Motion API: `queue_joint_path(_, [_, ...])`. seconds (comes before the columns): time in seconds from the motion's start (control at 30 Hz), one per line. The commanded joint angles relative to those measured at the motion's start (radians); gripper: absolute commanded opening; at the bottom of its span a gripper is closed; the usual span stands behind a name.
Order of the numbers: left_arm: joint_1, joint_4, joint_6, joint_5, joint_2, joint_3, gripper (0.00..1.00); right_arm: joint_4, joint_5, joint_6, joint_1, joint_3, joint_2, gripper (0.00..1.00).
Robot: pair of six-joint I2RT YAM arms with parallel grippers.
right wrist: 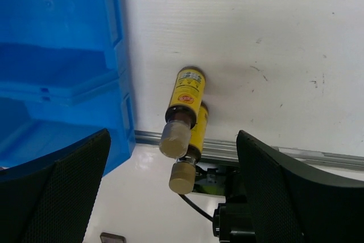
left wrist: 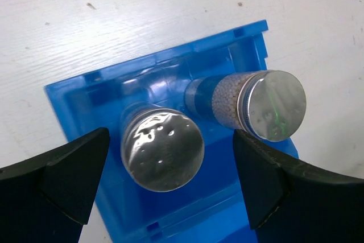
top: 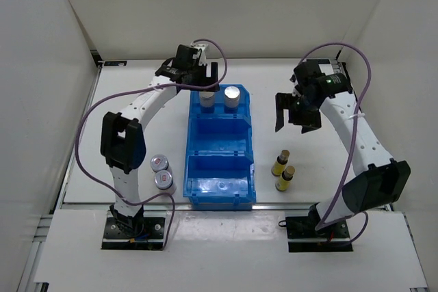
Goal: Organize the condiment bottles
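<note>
Condiment bottles (top: 233,95), small, probably light, rigid and slick-capped; grasp across the body. Tall pair (left wrist: 162,149) stands in the blue bin (top: 220,197), upper centre; squat pair (top: 159,163) lower left, yellow pair (top: 280,162) right, on the worktop (top: 267,80). Left gripper (top: 200,78) and right gripper (top: 295,115): jaws released, empty.

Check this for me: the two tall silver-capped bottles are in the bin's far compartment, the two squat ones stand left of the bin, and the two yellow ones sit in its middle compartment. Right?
One slip: the yellow bottles stand on the table right of the blue bin, not in its middle compartment, as the top view shows. The rest holds.
</note>
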Motion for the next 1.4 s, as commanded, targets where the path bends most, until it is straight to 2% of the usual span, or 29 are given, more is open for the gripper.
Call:
queue_joint_path(0.0, [-0.005, 0.008, 0.034, -0.117, -0.133, 0.034, 1.00, 0.011, 0.004, 0.001, 0.040, -0.015, -0.051, 0.93])
queue_joint_path(0.1, [0.006, -0.002, 0.097, -0.192, -0.197, 0.058, 1.00, 0.011, 0.004, 0.001, 0.077, -0.064, -0.060, 0.90])
queue_joint_path(0.17, [0.030, -0.002, 0.111, -0.193, -0.245, 0.034, 1.00, 0.011, 0.013, 0.010, 0.103, -0.088, -0.060, 0.89])
queue_joint_path(0.3, [0.030, -0.002, 0.135, -0.277, -0.453, -0.165, 1.00, 0.033, 0.025, 0.033, 0.141, -0.147, -0.060, 0.85])
queue_joint_path(0.33, [0.030, -0.002, 0.135, -0.288, -0.496, -0.275, 1.00, 0.033, 0.042, 0.033, 0.151, -0.171, -0.060, 0.83])
queue_joint_path(0.43, [0.039, -0.031, 0.156, -0.337, -0.668, -0.464, 1.00, 0.022, 0.067, 0.069, 0.172, -0.205, -0.051, 0.80])
queue_joint_path(0.53, [0.039, -0.067, 0.157, -0.348, -0.820, -0.578, 1.00, 0.022, 0.076, 0.094, 0.172, -0.233, -0.051, 0.77])
queue_joint_path(0.67, [0.039, -0.110, 0.135, -0.389, -0.946, -0.630, 1.00, 0.013, 0.087, 0.106, 0.172, -0.253, -0.042, 0.72])
queue_joint_path(0.83, [0.039, -0.147, 0.135, -0.438, -0.994, -0.640, 1.00, 0.022, 0.088, 0.125, 0.172, -0.290, -0.013, 0.70])
queue_joint_path(0.93, [0.039, -0.157, 0.146, -0.458, -1.003, -0.640, 1.00, 0.031, 0.078, 0.139, 0.172, -0.311, -0.002, 0.60])
queue_joint_path(1.1, [0.039, -0.157, 0.157, -0.469, -1.003, -0.649, 1.00, 0.031, 0.068, 0.160, 0.172, -0.300, 0.021, 0.32])
queue_joint_path(1.2, [0.039, -0.157, 0.157, -0.469, -0.994, -0.649, 1.00, -0.007, 0.081, 0.169, 0.181, -0.242, 0.021, 0.22])
queue_joint_path(1.37, [0.039, -0.157, 0.138, -0.469, -0.994, -0.649, 1.00, -0.091, 0.148, 0.146, 0.181, -0.014, 0.056, 0.05])
